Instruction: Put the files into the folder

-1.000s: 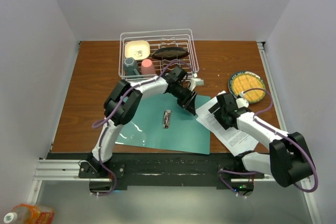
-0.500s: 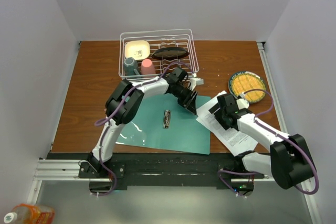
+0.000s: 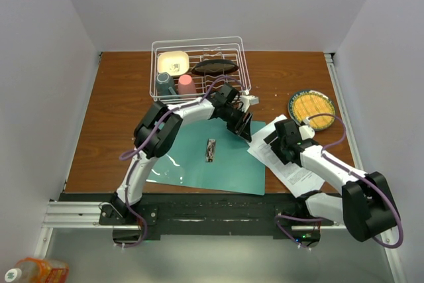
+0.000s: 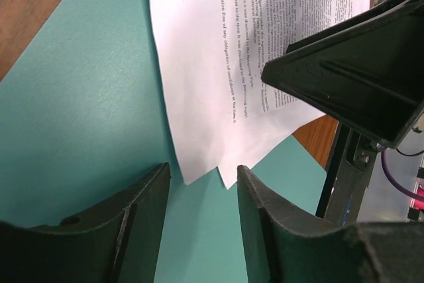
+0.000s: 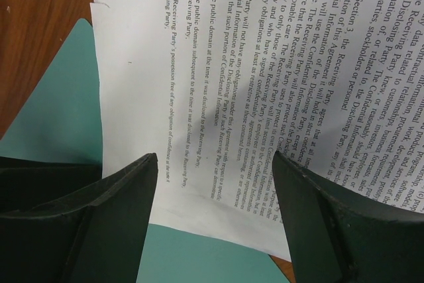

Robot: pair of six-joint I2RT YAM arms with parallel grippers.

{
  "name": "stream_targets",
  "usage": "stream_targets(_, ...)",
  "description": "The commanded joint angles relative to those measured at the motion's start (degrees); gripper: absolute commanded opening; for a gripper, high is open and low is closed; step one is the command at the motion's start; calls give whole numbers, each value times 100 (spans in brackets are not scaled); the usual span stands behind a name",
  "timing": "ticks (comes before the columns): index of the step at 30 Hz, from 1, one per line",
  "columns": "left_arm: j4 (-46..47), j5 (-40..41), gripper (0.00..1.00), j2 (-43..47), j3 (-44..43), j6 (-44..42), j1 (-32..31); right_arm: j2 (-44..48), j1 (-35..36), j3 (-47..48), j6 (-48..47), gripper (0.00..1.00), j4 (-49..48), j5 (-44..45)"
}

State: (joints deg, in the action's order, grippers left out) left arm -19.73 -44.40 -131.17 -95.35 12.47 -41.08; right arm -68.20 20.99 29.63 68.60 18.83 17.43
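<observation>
The thin flat teal-green folder (image 3: 189, 164) lies open. The left gripper (image 4: 202, 175) hovers, jaws apart, over a corner of the white printed paper files (image 3: 293, 174), which overlap the folder's right edge. The right gripper (image 5: 215, 164) gapes empty above them. Seemingly the grasping step: next, pinch a floppy edge cleanly.

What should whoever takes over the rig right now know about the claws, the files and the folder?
Left claw: open, empty, over the folder, at the files' corner.
Right claw: open, empty, above the files.
Folder: flat on the table, clip showing in its middle.
Files: mostly on the table to the folder's right, one corner overlapping its right edge.
Done: nothing is in the folder yet.
Left: grip the sheets and slide them fully onto the folder.
</observation>
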Motion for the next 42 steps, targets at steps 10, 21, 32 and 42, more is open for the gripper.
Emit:
stream_targets(10,-119,609,41,-277,-150,71,-199,-44,36,-317,215,74,51,-152)
stream_targets(21,-444,784,4,-295,-563,-104,-331,272,36,-19,-126,77,218,-38)
stream_targets(32,-928,293,0,337,-1687,71,-172,1502,36,1844,-2549,83,-71,-650)
stream_targets(42,-753,44,0,1321,-2831,467,502,2408,45,2127,-2914,83,-450,-2278)
